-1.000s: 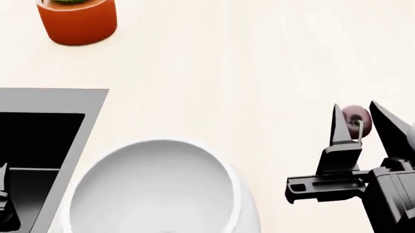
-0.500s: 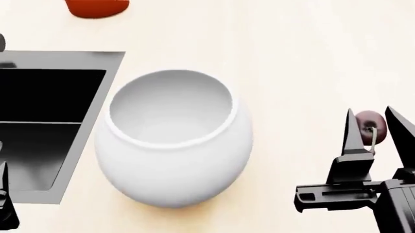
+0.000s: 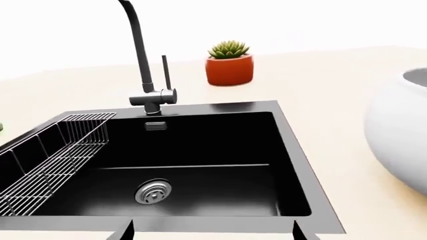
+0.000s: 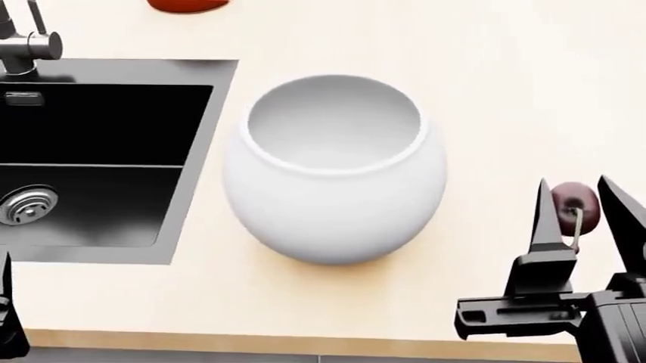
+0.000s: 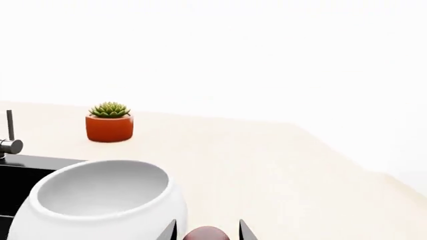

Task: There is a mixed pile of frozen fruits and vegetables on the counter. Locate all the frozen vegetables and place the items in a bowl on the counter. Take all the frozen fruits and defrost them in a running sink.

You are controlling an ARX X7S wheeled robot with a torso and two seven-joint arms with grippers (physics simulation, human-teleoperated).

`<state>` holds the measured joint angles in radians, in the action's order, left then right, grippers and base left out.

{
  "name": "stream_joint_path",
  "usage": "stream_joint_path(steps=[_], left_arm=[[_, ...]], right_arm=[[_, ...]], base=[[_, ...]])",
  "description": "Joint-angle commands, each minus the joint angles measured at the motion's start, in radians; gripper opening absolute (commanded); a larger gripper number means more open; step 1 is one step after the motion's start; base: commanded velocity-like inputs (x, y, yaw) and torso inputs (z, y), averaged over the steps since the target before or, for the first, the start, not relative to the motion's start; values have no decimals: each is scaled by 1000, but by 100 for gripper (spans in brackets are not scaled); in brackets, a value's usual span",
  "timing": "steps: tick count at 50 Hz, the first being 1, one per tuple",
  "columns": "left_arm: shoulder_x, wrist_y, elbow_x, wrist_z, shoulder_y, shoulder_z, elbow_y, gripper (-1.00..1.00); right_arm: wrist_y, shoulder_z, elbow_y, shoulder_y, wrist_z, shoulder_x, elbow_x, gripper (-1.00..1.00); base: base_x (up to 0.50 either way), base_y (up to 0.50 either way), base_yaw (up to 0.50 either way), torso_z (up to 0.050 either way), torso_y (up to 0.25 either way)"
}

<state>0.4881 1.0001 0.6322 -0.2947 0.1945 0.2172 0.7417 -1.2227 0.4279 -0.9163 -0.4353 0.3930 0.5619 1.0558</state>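
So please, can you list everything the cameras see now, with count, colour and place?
bowl: one, matte white, on the counter right of the sink.
sink: one, black, set into the counter.
faucet: one, dark grey, behind the sink.
wire rack: one, steel, inside the sink.
drain: one, steel, sink floor.
plant pot: one, orange, far on the counter.
counter: one, pale beige.
cherry: one, dark red, between the right fingers.
right gripper: black, around the cherry.
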Motion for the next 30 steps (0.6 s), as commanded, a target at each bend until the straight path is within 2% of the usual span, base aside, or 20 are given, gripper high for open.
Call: stream_joint_path(steps=[1,30], left_arm=[[2,-6,-2,-3,2,-9,-5,100],[13,-13,11,-5,-12,1,-4,100]], right_arm=[[36,-22,-5,33,-18,2,-46,-100],[95,-63,5,82,-23,4,-94,-100]], base=[[0,320,0,0,0],[0,320,0,0,0]])
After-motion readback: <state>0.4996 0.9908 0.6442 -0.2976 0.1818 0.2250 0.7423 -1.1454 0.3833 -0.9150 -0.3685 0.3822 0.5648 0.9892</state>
